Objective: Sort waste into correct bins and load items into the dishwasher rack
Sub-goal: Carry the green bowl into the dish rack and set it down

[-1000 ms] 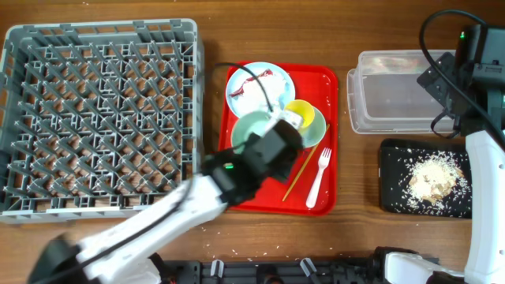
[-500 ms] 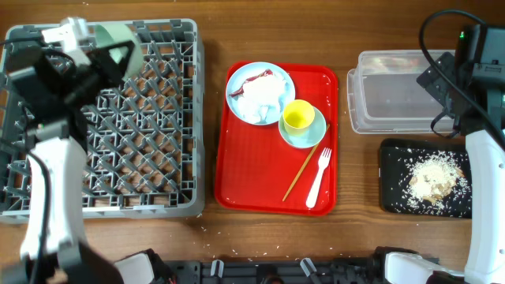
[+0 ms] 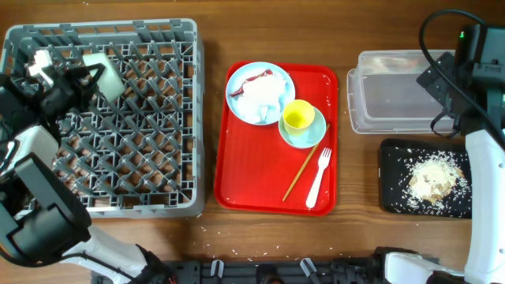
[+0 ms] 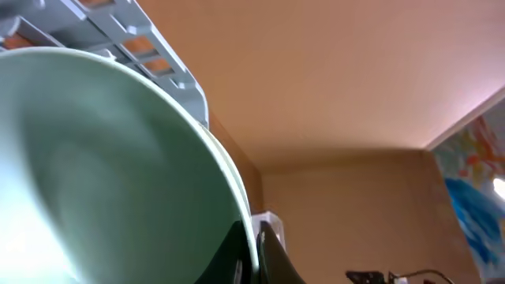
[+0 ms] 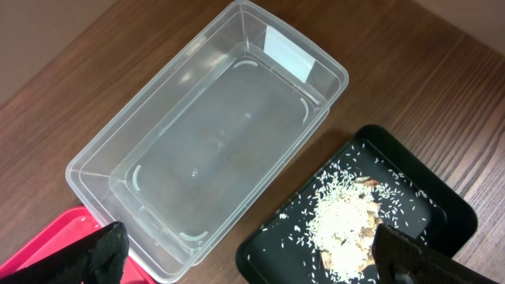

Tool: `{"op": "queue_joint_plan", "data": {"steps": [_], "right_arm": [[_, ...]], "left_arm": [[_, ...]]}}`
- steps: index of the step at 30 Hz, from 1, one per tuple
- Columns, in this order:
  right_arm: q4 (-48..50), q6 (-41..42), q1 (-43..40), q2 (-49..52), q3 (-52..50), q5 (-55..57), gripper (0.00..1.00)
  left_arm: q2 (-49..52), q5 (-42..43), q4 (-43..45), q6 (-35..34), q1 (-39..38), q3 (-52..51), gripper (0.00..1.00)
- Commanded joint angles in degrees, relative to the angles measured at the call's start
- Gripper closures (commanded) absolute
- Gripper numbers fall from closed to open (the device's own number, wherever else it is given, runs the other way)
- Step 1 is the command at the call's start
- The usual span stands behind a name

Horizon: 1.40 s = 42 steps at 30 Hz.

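Clamped on mint bowl (image 3: 107, 72) rim with left gripper (image 3: 85, 77), upper left of overhead frame. Tipped on edge over dishwasher rack (image 3: 118, 208) pegs, contact unclear; slot likely straight below. Right gripper (image 5: 256, 252) splayed empty above clear tub (image 5: 205, 134), far right.

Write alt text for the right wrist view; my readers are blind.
An empty clear plastic tub sits on a wooden table beside a black tray holding a rice clump and scattered grains. A corner of the red tray shows bottom left; the open right claw frames the bottom.
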Motion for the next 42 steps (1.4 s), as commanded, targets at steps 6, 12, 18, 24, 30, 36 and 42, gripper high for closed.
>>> {"op": "queue_joint_plan", "data": {"steps": [6, 12, 18, 24, 30, 36, 42], "right_arm": [[0.09, 0.07, -0.22, 0.22, -0.2, 0.37, 0.0], [0.09, 0.09, -0.22, 0.22, -0.22, 0.37, 0.0], [0.09, 0.07, -0.22, 0.22, -0.2, 0.37, 0.0], [0.09, 0.09, -0.22, 0.22, -0.2, 0.37, 0.0], [0.09, 0.07, -0.22, 0.22, -0.2, 0.37, 0.0], [0.09, 0.09, -0.22, 0.22, -0.2, 0.37, 0.01], [0.09, 0.07, -0.22, 0.22, -0.2, 0.37, 0.0]], "left_arm": [[2.25, 8.96, 5.97, -6.14, 0.7, -0.37, 0.96], [2.25, 8.66, 5.7, -3.89, 6.19, -0.39, 0.96], [2.25, 8.31, 1.81, 3.13, 6.75, -0.39, 0.92], [2.23, 0.48, -0.42, 3.67, 7.91, -0.39, 0.79], [0.61, -23.96, -27.56, 22.56, 8.09, -0.37, 0.8], [-17.31, -40.5, -43.3, 24.2, 7.85, -0.37, 0.81], [-27.78, -50.56, -47.32, 24.15, 3.1, -0.37, 0.96]]}}
